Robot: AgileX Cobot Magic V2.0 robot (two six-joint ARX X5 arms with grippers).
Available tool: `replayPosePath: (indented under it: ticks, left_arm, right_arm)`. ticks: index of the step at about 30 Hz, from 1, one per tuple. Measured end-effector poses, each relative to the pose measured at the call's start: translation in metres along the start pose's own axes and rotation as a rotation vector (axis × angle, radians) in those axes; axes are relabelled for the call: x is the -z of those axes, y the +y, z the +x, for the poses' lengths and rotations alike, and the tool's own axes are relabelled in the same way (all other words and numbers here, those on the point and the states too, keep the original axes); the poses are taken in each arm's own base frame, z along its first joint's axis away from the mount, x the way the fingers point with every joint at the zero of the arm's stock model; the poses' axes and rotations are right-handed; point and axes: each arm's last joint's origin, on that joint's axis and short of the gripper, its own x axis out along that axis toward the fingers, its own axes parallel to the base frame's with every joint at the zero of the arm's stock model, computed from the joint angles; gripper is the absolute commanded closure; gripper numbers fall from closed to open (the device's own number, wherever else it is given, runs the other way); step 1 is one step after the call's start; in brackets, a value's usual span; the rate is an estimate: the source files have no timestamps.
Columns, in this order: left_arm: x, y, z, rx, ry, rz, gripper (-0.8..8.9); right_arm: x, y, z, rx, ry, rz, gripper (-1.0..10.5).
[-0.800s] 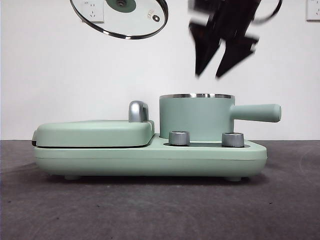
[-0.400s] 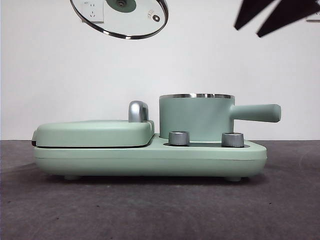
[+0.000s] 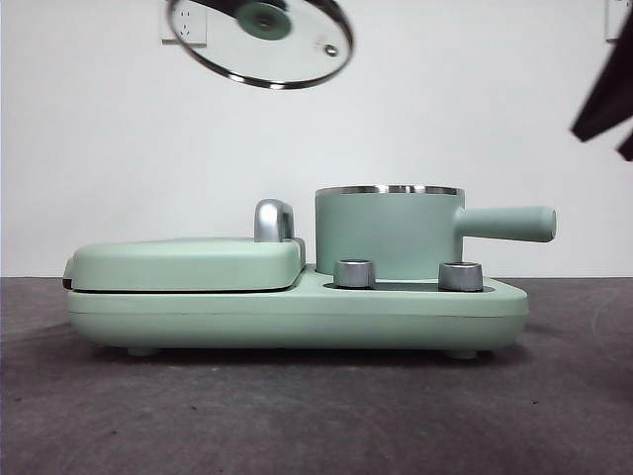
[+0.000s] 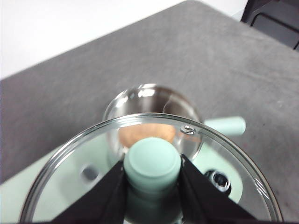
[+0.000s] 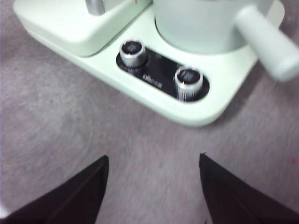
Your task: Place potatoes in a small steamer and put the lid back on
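Note:
The mint-green small steamer (image 3: 388, 233) stands on the appliance base with its handle (image 3: 506, 224) pointing right. In the left wrist view the orange-brown potato (image 4: 145, 132) lies inside the steamer (image 4: 152, 100), seen through the glass. My left gripper (image 4: 152, 169) is shut on the mint-green knob of the clear glass lid (image 4: 70, 182) and holds it high in the air; in the front view the lid (image 3: 262, 45) hangs up and left of the steamer. My right gripper (image 5: 152, 186) is open and empty above the table in front of the base; in the front view it (image 3: 605, 109) shows dark at the right edge.
The flat mint-green griddle plate (image 3: 188, 263) with a chrome handle (image 3: 273, 220) sits left of the steamer on the shared base (image 3: 297, 317). Two steel dials (image 3: 354, 273) (image 3: 460, 276) stand at the base's front. Grey table lies all round.
My right gripper has moved down and away from above the steamer to the right edge. The lid in my left gripper has shifted a little to the right.

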Motion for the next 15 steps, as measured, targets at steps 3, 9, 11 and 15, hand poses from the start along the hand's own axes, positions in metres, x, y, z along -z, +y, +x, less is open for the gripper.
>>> replayPosePath:
  ticks: [3,9,11,15]
  left_arm:
    - [-0.003,-0.005,0.017,0.022,-0.045,0.022,8.05]
    - [-0.004,-0.008,0.060,0.044,-0.144,0.054,8.05]
    - [-0.002,-0.007,0.075,0.047,-0.171,0.061,8.05]
    - [0.005,-0.003,0.104,0.048,-0.213,0.071,8.05]
  right_arm:
    - [0.007,0.001,-0.011,0.003,-0.015,0.021,6.4]
    - [0.009,0.004,-0.026,0.019,-0.100,0.026,6.4]
    - [0.010,0.004,-0.028,0.017,-0.110,0.033,6.4]
    - [0.010,0.004,-0.028,0.017,-0.111,0.039,6.4]
